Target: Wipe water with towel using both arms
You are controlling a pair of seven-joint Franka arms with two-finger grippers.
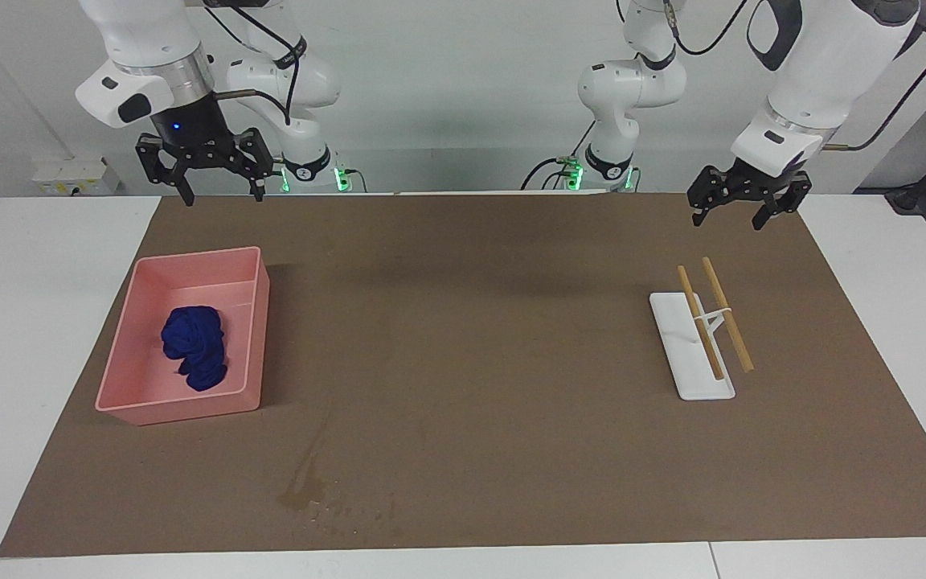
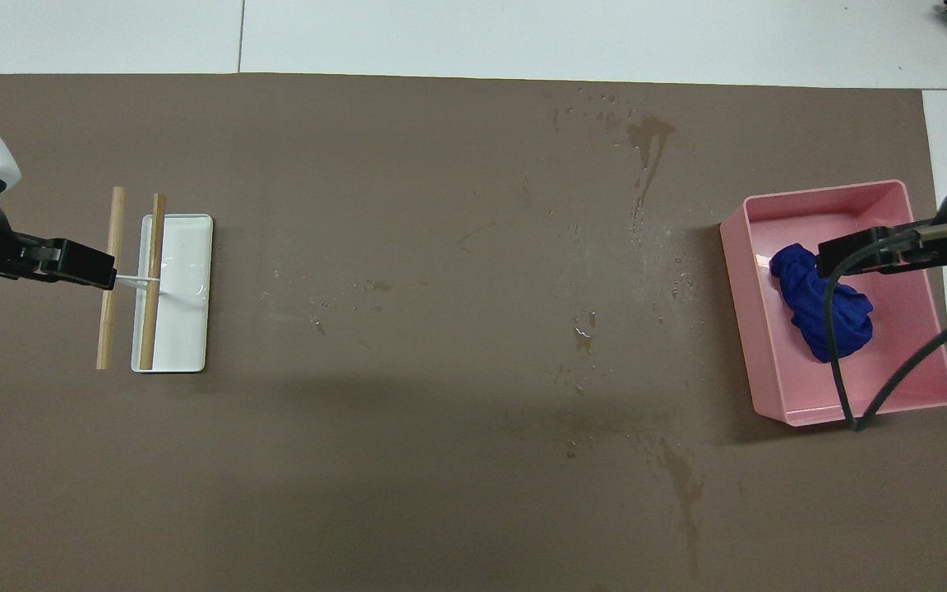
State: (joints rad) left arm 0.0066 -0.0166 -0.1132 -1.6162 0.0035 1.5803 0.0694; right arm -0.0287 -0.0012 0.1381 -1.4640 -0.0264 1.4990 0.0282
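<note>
Pink bin (image 1: 247, 338) cradles the towel (image 1: 194, 346); white rack (image 1: 690, 362) sits apart; water (image 1: 304, 485) stains the brown mat (image 1: 471, 322). Right gripper (image 1: 219, 189) and left gripper (image 1: 738, 211) hang wide, empty.

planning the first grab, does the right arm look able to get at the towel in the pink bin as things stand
Probably yes. The right gripper hangs open above the mat by the pink bin, the bin is open-topped, and the towel lies bare inside with nothing on it. Only the bin's walls could crowd the fingers.
</note>
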